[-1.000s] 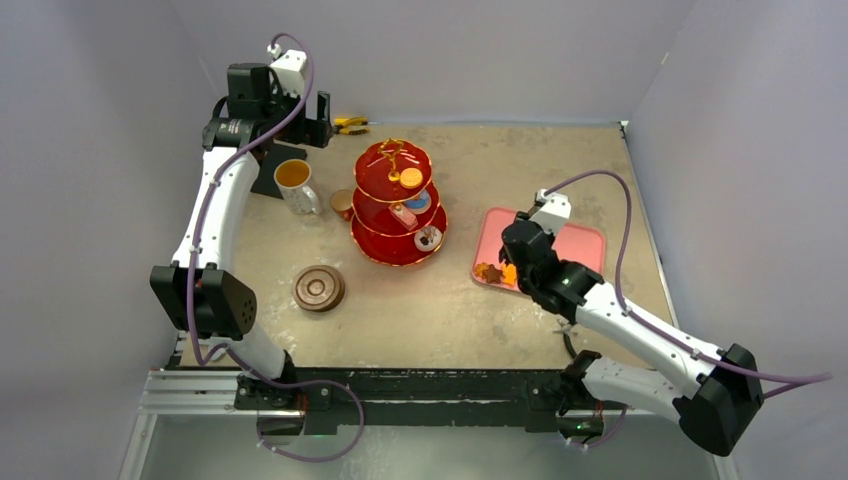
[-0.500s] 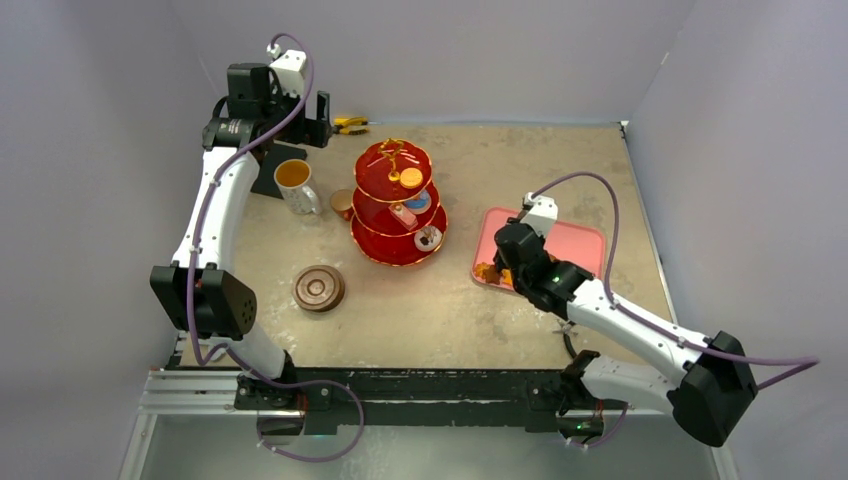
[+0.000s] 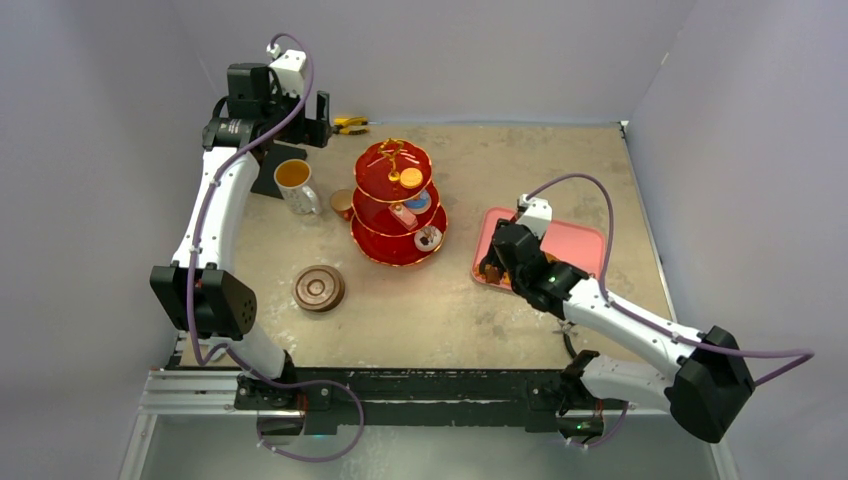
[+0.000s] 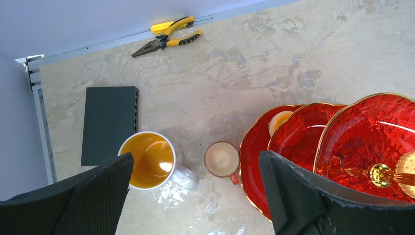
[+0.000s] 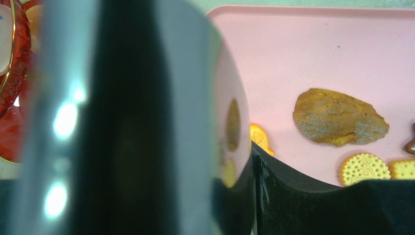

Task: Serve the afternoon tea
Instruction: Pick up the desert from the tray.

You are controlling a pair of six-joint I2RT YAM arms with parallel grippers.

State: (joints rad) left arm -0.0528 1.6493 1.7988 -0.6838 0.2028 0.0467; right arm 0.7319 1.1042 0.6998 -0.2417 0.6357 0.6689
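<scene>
Right end effector low over pink tray, presumably for a biscuit; it is part open.

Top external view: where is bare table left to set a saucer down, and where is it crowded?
Bare table: the near strip between the saucers and the pink tray, and the far stretch behind the tray. Crowded: mug, copper cup and stand sit close together far left.

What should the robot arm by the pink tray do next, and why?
Probably lower the right pincer onto a biscuit on the pink tray and pinch it. The pincer hangs over the tray's near-left corner, where the biscuits lie, and they belong on the red stand.
</scene>
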